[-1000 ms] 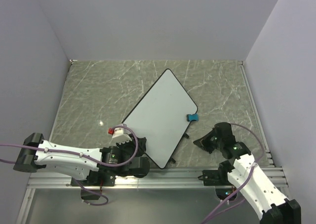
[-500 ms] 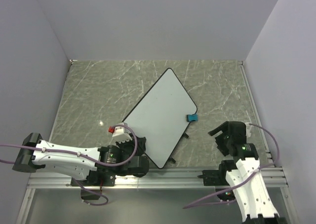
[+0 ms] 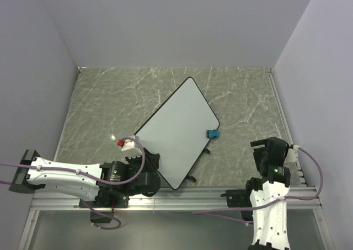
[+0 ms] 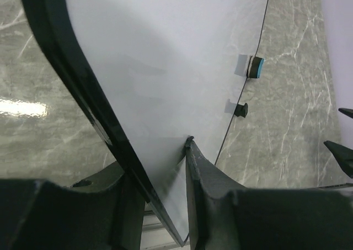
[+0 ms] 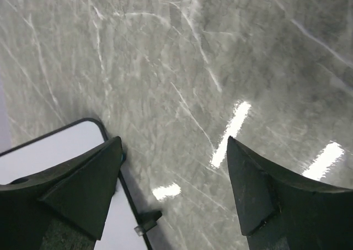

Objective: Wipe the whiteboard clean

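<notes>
We see the marble table (image 3: 99, 106) bearing the whiteboard (image 3: 176, 128), which lies diagonally near its middle with no marks showing. We judge the board light, stiff and slick, so its thin rim is the place to hold. Our left gripper (image 3: 144, 160) appears pinched on that rim by the nearest corner. The right gripper (image 5: 174, 145) hangs spread and empty, well apart. A blue eraser (image 3: 213, 133) sits against the right rim, near the board's 2 black feet (image 3: 191, 178)
</notes>
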Controlling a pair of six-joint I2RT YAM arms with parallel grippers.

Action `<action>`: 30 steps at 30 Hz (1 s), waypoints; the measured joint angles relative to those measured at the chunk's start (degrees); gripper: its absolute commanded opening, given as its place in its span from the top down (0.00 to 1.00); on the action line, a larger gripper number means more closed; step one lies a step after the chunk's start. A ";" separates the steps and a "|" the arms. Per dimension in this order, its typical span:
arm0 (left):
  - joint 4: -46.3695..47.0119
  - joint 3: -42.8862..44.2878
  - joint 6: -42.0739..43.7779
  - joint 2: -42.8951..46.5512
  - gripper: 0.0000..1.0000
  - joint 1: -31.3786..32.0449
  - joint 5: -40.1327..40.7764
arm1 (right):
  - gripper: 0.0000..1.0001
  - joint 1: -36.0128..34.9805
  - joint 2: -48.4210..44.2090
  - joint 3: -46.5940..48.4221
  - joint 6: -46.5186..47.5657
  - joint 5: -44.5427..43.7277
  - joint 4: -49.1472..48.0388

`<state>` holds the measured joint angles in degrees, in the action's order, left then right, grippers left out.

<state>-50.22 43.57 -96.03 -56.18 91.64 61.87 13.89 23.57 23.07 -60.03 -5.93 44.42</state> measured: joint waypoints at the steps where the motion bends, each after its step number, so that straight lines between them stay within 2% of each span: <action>1: 0.04 -0.42 0.48 0.79 1.00 0.00 -0.24 | 0.17 1.11 -0.11 -0.28 0.22 1.05 -0.39; 7: 1.81 -2.69 4.74 5.25 1.00 -0.04 -1.38 | 0.20 7.80 -2.03 -0.61 1.99 5.35 -1.57; 9: 2.47 -3.13 6.03 6.32 1.00 -0.04 -1.73 | 0.27 7.87 1.31 -0.59 3.82 6.78 -1.53; 12: 3.65 -4.13 7.89 7.91 1.00 -0.07 -2.12 | 0.29 5.51 9.46 -0.55 7.32 8.04 -0.20; 15: 5.22 -5.53 9.86 9.64 1.00 -0.07 -2.29 | 0.29 4.04 11.87 -0.55 8.74 8.26 1.86; 22: 7.54 -6.32 14.16 11.63 1.00 -0.07 -3.02 | 0.33 5.29 11.10 3.65 11.45 9.09 7.43; 30: 9.77 -7.23 17.62 12.92 1.00 -0.09 -3.98 | 0.32 8.28 9.60 4.63 14.73 12.94 8.33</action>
<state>-40.45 36.34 -78.41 -43.27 91.55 57.89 22.17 33.17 27.70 -45.30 7.01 52.75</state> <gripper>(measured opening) 0.317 0.685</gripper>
